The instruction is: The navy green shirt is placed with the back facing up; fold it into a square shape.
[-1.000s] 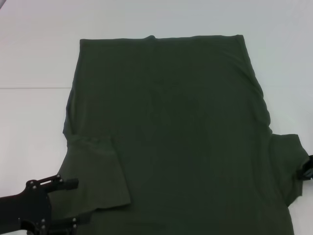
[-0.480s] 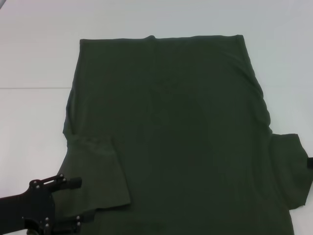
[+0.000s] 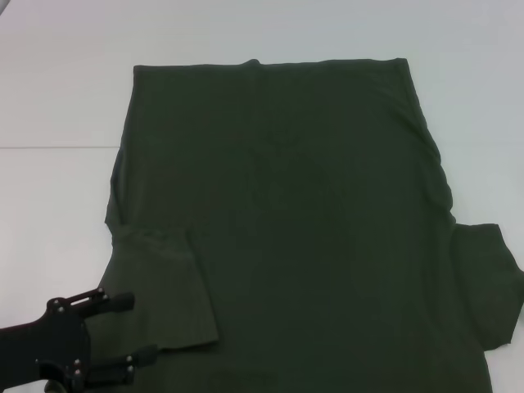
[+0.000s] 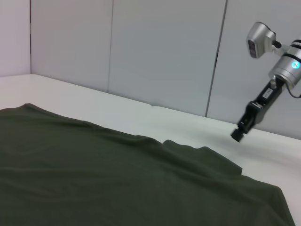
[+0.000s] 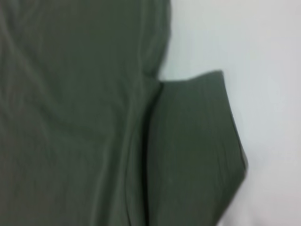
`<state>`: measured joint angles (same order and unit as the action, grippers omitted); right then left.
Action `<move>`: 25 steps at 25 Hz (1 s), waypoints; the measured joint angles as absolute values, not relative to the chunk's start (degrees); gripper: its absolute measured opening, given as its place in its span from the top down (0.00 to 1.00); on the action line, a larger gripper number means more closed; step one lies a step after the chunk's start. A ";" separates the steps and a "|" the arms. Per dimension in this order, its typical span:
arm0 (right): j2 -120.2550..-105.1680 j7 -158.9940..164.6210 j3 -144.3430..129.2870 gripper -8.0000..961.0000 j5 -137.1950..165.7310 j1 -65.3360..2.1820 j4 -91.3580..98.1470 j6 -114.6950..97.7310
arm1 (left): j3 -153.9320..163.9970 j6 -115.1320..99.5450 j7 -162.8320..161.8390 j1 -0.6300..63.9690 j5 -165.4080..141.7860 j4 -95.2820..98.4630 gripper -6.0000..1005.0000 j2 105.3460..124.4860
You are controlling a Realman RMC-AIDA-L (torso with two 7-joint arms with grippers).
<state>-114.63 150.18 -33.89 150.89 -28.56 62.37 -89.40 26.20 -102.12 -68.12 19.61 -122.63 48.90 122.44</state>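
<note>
Noted left gripper (image 3: pixel 115 337) low at near-left corner of table (image 3: pixel 57 90), fingers spread wide, nothing held, tips at edge of left sleeve (image 3: pixel 160 291). Found left sleeve already folded inward onto body of the navy green shirt (image 3: pixel 286 213). Found shirt spread flat across table centre, straight edge far from robot, right sleeve (image 3: pixel 487 282) extended outward. Judged fabric soft, light, limp; likely to sag and drag rather than hold shape, with no fragility. Judged best holds at sleeve hem and side seam, pinched at a thin edge. Sighted right gripper (image 4: pixel 243 126) only from left wrist camera, raised above table beyond right sleeve; finger state impossible to tell.
</note>
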 joint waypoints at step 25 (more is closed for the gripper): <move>-113.46 157.75 -34.72 0.15 158.88 -36.95 53.71 -80.68 | 25.82 -101.51 -67.65 20.42 -121.37 46.59 0.16 122.18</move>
